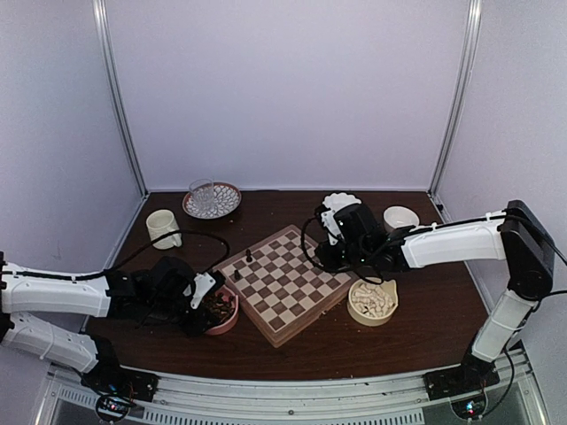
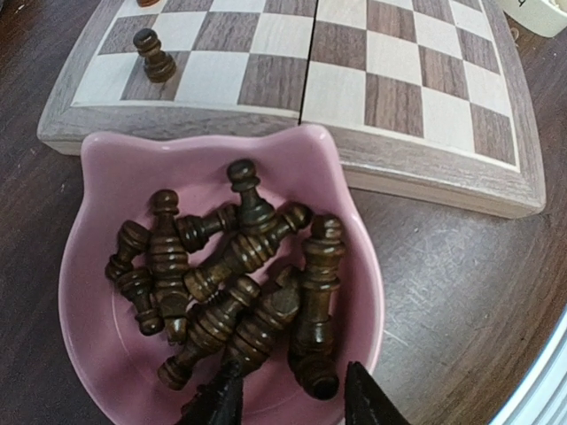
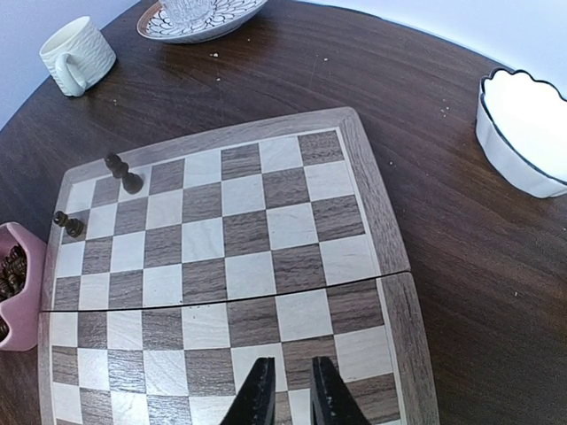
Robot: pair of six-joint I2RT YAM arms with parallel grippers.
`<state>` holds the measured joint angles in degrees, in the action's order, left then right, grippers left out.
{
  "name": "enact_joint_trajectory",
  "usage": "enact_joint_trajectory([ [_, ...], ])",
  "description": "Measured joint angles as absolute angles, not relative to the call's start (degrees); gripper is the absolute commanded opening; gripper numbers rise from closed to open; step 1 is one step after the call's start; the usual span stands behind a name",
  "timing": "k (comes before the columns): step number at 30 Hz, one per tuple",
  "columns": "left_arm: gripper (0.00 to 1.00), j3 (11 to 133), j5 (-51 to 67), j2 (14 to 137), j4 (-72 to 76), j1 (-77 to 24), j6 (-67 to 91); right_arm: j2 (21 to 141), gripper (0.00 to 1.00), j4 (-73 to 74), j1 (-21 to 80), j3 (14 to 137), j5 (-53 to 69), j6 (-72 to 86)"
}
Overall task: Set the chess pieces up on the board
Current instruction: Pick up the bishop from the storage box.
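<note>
The chessboard (image 1: 285,282) lies mid-table, also in the right wrist view (image 3: 230,266). Two dark pieces stand on its left edge (image 1: 249,256), (image 1: 236,275), and show in the right wrist view (image 3: 124,174). A pink bowl (image 2: 106,168) next to the board's edge holds several dark brown pieces (image 2: 239,266) in a heap. My left gripper (image 2: 292,403) is open low over the bowl, its fingertips on either side of the base of one lying piece (image 2: 319,345). My right gripper (image 3: 291,394) hovers over the board's right part, narrowly open and empty. A cream bowl (image 1: 372,301) holds white pieces.
A white mug (image 1: 163,227), a patterned plate with a glass (image 1: 212,202), a scalloped white bowl (image 1: 341,204) and a small white bowl (image 1: 400,217) stand behind the board. The enclosure's white walls close the back and sides.
</note>
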<state>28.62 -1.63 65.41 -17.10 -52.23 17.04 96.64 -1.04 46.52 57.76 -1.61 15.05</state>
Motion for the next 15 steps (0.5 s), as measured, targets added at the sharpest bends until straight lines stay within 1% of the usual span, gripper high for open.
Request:
enact_joint_trajectory([
  [2, 0.35, 28.6, -2.4, 65.9, -17.4, -52.5, 17.0, 96.6, 0.16, -1.1, 46.5, 57.8, -1.7, 14.9],
  [3, 0.32, 28.7, -2.6, 66.0, -17.5, -52.6, 17.1, 96.6, 0.16, -1.1, 46.5, 57.8, -1.7, 14.9],
  [5, 0.21, 28.7, -3.0, 66.0, -17.8, -52.6, 17.1, 96.6, 0.16, -1.1, 46.5, 57.8, -1.8, 14.9],
  [9, 0.06, 28.8, -3.7, 66.0, -18.0, -52.6, 17.3, 96.6, 0.16, -1.1, 46.5, 57.8, -1.9, 14.9],
  [11, 0.03, 28.8, -3.9, 65.8, -18.1, -52.6, 17.3, 96.6, 0.16, -1.1, 46.5, 57.8, -2.0, 14.8],
  [14, 0.02, 28.8, -4.1, 64.9, -18.1, -52.6, 17.3, 96.6, 0.16, -1.0, 46.5, 57.8, -2.0, 14.7],
  [15, 0.01, 28.8, -4.1, 64.3, -18.1, -52.6, 17.3, 96.6, 0.16, -1.1, 46.5, 57.8, -2.1, 14.7],
])
